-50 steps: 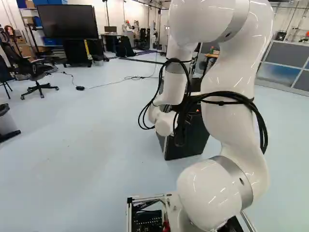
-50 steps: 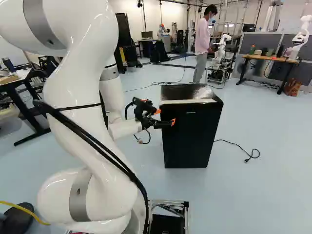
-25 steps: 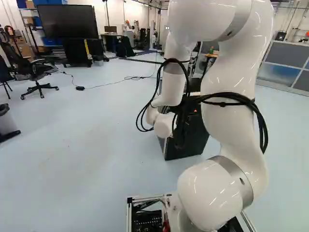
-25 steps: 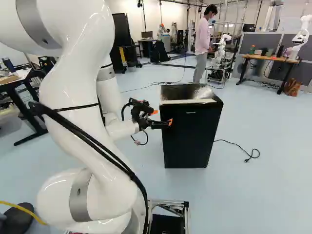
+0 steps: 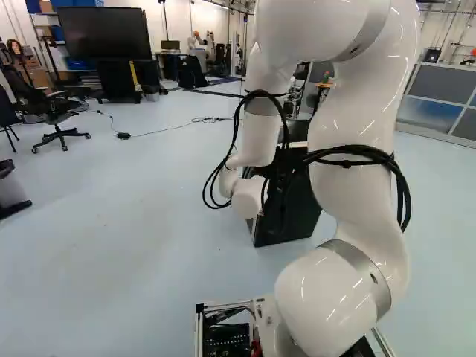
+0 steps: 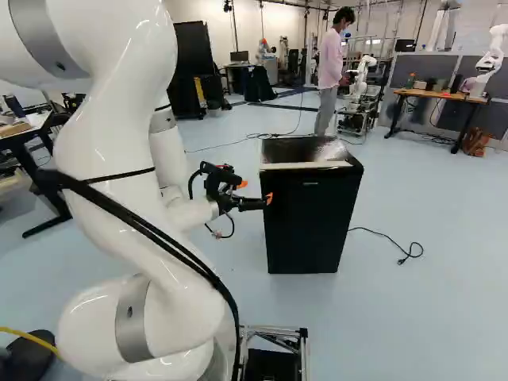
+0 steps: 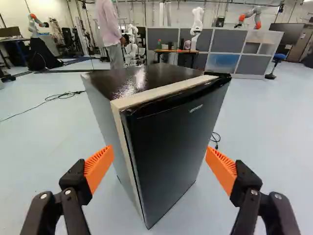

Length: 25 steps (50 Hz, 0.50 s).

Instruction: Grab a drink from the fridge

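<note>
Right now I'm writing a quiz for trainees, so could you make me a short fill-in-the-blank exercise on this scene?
The fridge stands directly on the ____. The colour of its door is ____. Of open and shut, the fingers stand ____. The colour of their pads is ____.
Missing words: floor; black; open; orange.

From behind the glossy white jointed arm (image 5: 349, 197), both base views looked ahead and down; the wrist view, closer, shared their boxy black fridge (image 6: 309, 230).
</note>
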### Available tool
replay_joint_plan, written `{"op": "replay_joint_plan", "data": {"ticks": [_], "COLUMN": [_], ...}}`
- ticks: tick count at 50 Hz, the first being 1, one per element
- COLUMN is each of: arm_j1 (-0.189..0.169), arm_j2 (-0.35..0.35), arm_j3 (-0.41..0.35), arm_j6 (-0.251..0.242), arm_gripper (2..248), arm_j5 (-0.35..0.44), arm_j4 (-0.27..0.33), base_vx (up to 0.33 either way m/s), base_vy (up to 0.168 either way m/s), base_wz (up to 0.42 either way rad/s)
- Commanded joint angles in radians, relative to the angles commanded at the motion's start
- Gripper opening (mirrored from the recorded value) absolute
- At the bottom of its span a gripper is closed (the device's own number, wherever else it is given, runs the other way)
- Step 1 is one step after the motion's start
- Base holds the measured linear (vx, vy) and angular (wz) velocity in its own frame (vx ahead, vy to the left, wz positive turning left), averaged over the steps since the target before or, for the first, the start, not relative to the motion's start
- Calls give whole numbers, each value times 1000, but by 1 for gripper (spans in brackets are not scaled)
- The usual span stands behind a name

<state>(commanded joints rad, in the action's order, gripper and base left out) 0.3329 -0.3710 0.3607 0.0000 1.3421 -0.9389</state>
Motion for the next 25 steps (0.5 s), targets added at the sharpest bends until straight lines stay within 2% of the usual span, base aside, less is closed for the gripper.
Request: {"op": "replay_joint_plan", "data": {"ticks": [25], "arm_j1": [54], "arm_j2": [-24], "arm_j3": [35], "arm_j6": [0], "arm_gripper": [247], "arm_j5": [0], "arm_j4": [-25], "base_vx": [0], "base_vy": [0], "base_wz": [0]}}
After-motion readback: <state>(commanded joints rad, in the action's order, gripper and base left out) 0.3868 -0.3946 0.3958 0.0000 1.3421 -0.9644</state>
